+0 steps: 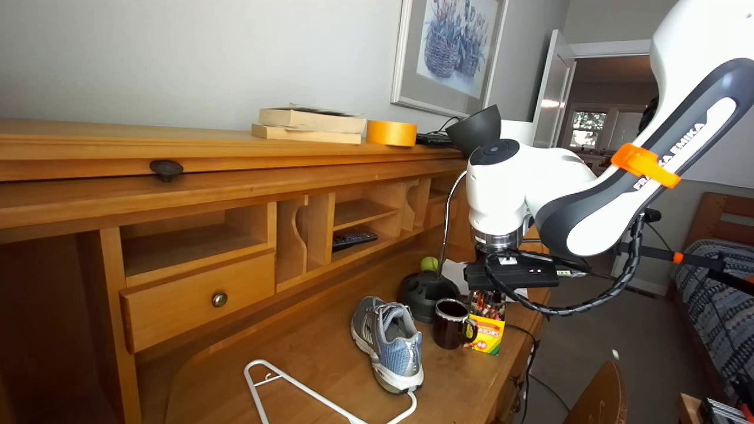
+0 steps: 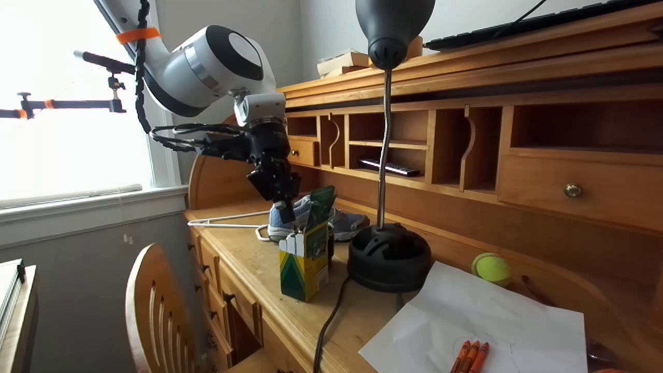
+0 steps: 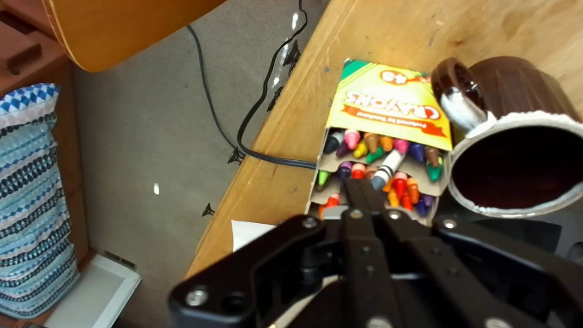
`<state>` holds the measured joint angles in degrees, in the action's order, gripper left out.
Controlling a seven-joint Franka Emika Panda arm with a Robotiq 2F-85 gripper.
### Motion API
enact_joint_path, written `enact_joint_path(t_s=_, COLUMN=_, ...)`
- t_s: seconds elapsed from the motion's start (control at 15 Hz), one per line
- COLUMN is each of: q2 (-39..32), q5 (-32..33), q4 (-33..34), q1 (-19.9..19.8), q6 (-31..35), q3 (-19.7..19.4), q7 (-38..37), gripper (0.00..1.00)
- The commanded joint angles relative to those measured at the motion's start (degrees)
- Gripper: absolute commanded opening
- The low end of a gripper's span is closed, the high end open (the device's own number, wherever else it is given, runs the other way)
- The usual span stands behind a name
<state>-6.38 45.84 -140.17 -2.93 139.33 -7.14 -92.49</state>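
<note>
Pressed together, with nothing I can make out between its tips, the claw (image 3: 363, 184) points down over the open box (image 3: 387, 98) of crayons (image 3: 400, 182) in the wrist view. The box stands on the bench (image 3: 298, 125). A white crayon (image 3: 389, 166) lies slantwise on top, its end right by the claw, though whether they touch I can't tell. Going lower closed like that could, I reckon, snap the waxy points or ram them deeper. The mug (image 3: 514, 86) is just beside the box, so a sideways swing might knock it over. The cord (image 3: 278, 160) runs over the bench's edge; a tug on it might drag things along.

In an exterior view, a black housing (image 1: 511, 274) hides the claw from me. The box is close to the bench's edge; shoved outward, it might land on the floor (image 1: 577, 330). Past the mug come the shoe (image 1: 406, 353) and the hanger (image 1: 312, 393), where I'd expect less trouble.

In an exterior view, the lid (image 2: 320, 207) sticks up near the claw; a drift that way could catch it and tip the box, spilling everything. The lamp base (image 2: 389, 259) sits close by, leaving little room to dodge. Farther along are the paper (image 2: 481, 311), the orange crayons (image 2: 470, 357) on it and the ball (image 2: 491, 268).
</note>
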Motion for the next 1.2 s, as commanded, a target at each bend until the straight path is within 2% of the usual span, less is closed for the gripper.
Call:
enact_joint_path(t_s=0.0, q2=0.0, q5=2.0, q4=-1.0, q1=-0.4, q6=2.1, q3=-0.5, q7=-2.3, gripper=0.00)
enact_joint_path(t_s=1.13, q2=-4.3, q5=4.8, q4=0.6, q1=-0.6, q6=7.0, q3=-1.9, q7=-4.3, gripper=0.00)
